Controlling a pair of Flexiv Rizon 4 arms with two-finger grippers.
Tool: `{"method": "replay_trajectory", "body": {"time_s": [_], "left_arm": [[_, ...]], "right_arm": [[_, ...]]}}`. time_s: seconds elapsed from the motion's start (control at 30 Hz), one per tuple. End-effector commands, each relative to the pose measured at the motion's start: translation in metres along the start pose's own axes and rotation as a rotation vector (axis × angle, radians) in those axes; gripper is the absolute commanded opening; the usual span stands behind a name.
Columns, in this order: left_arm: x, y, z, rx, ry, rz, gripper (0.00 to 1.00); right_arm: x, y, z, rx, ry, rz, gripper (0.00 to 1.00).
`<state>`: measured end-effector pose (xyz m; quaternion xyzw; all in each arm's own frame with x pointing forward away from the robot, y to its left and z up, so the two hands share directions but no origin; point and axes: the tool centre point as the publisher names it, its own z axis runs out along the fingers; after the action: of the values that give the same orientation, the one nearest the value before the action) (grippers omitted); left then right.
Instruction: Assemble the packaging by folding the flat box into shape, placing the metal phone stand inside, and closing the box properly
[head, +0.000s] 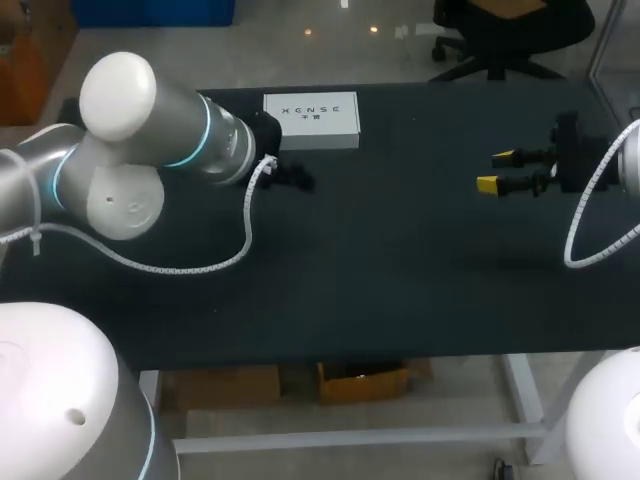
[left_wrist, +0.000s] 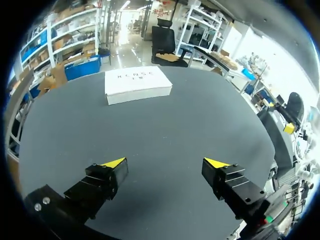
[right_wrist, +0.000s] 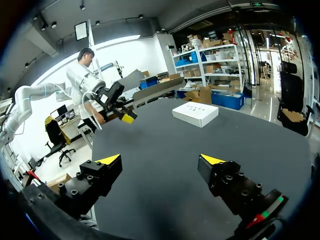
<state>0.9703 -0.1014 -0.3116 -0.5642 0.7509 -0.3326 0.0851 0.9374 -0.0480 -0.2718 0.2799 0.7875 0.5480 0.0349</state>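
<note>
On the dark surface (head: 380, 260) we see a white box (head: 311, 120) lying flat near the far edge, print on its top. Our left arm (head: 150, 120) comes in from the left, its jaws largely hidden beside the box's near left corner. Our right arm (head: 628, 160) holds its jaws apart, yellow tips (head: 488, 184) pointing left, well apart from the box.

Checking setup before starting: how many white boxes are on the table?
1. The white box lies near the table's far edge, ahead of the left hand. The left arm could hide another.
</note>
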Motion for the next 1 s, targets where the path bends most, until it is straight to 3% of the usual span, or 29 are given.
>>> {"method": "replay_trajectory", "body": {"time_s": [0.03, 0.1, 0.2, 0.27, 0.37, 0.7, 1.0], "left_arm": [[-0.011, 0.002, 0.0, 0.103, 0.09, -0.012, 1.0], [-0.016, -0.004, -0.002, 0.11, 0.156, -0.034, 1.0], [-0.019, -0.011, -0.007, 0.098, 0.27, 0.032, 1.0], [-0.02, -0.012, -0.01, 0.089, 0.304, 0.117, 1.0], [-0.025, -0.014, -0.012, 0.097, 0.266, 0.205, 1.0], [-0.042, -0.02, -0.017, 0.048, 0.227, 0.311, 1.0], [-0.039, -0.006, -0.023, 0.141, 0.115, 0.384, 1.0]], "right_arm": [[0.0, -0.001, -0.001, -0.005, 0.005, -0.001, 1.0], [0.0, -0.001, -0.001, -0.005, 0.005, -0.001, 1.0], [0.0, -0.001, -0.001, -0.005, 0.005, -0.001, 1.0], [0.0, -0.001, -0.001, -0.005, 0.005, -0.001, 1.0], [0.0, -0.001, -0.001, -0.005, 0.005, -0.001, 1.0], [0.0, -0.001, -0.001, -0.005, 0.005, -0.001, 1.0], [0.0, -0.001, -0.001, -0.005, 0.005, -0.001, 1.0]]}}
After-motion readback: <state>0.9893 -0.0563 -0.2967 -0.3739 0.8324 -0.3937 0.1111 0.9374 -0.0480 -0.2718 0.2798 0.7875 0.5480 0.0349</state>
